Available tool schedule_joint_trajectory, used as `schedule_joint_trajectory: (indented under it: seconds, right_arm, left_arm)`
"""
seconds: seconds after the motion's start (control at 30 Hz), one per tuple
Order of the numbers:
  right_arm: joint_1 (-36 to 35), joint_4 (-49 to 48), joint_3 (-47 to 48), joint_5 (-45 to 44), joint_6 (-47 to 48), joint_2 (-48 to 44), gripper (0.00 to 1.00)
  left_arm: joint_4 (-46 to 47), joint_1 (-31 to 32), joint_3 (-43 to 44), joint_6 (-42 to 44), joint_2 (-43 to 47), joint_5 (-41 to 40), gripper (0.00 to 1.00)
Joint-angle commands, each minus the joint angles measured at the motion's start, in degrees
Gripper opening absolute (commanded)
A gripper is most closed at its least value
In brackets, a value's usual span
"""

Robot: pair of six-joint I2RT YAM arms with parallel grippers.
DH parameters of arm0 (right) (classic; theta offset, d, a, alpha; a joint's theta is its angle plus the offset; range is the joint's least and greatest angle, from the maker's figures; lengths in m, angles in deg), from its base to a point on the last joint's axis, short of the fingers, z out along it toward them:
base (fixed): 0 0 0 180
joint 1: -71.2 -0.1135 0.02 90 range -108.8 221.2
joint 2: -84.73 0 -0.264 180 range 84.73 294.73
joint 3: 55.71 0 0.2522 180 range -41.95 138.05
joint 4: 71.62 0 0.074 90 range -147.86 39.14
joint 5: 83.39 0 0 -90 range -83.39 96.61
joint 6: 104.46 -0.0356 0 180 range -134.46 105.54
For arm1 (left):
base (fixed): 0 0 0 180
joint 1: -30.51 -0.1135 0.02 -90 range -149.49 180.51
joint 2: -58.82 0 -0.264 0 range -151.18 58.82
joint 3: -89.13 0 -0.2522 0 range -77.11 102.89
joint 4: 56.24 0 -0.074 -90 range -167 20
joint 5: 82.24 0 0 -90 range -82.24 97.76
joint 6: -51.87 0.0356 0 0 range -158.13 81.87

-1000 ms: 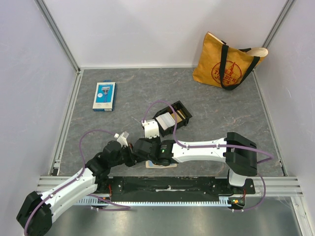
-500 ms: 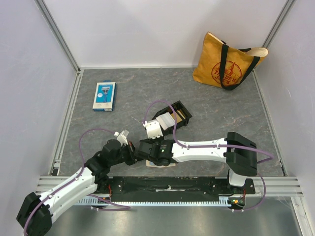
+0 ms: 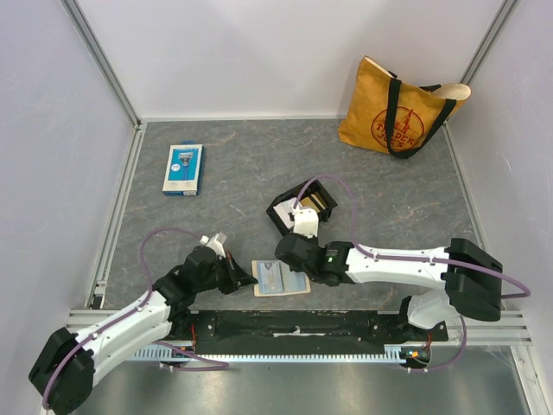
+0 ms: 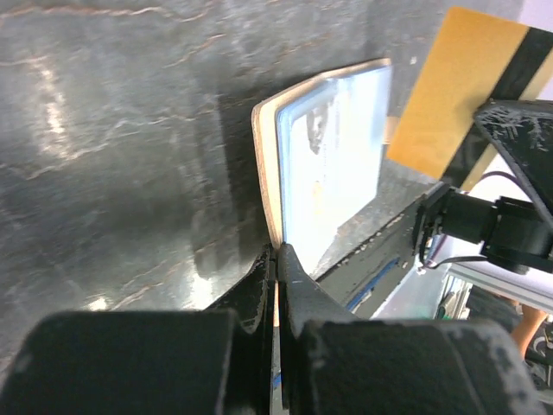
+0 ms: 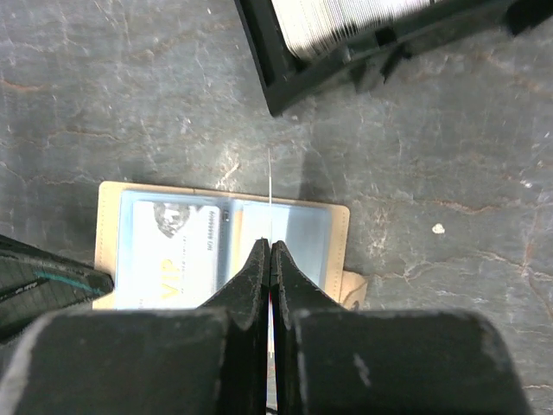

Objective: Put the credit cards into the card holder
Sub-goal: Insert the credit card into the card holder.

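The tan card holder lies open near the table's front edge, with a white VIP card in its left slot. My left gripper is shut on the holder's left edge. My right gripper is just above the holder's right half and is shut on a gold credit card with a black stripe. That card shows only edge-on in the right wrist view. More credit cards stand in the small black tray, which also shows in the right wrist view.
A blue-and-white flat package lies at the back left. A yellow tote bag leans on the back right wall. Metal rails run along the table's left and near edges.
My right arm has swung right and its wrist has moved over to the holder's right half, uncovering the holder. My left gripper has stayed in place at the holder's edge.
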Motion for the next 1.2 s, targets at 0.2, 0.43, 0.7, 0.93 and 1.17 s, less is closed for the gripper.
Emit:
schedule_joint_trajectory:
  seconds: [0.2, 0.43, 0.7, 0.93, 1.17]
  right_arm:
    - [3.1, -8.1, -8.0, 10.1, -3.2, -4.6, 0.0]
    - [4.4, -7.4, -12.0, 10.7, -4.7, -10.4, 0.0]
    - [4.5, -5.0, -13.5, 12.1, -6.1, -10.5, 0.0]
    - [4.7, -4.5, -15.1, 12.8, -6.4, -13.6, 0.0]
    - [5.1, -4.0, -16.0, 13.4, -6.6, -13.9, 0.0]
  left_arm:
    - [-0.7, 0.0, 0.8, 2.1, -4.2, -2.1, 0.02]
    - [-1.4, 0.1, 0.7, 2.2, -4.1, -2.2, 0.02]
    - [-1.3, 0.0, 0.9, 2.3, -4.0, -2.1, 0.02]
    - [-1.0, 0.0, 0.7, 2.5, -4.0, -1.9, 0.02]
    - [-1.0, 0.0, 0.5, 2.7, -4.0, -1.5, 0.02]
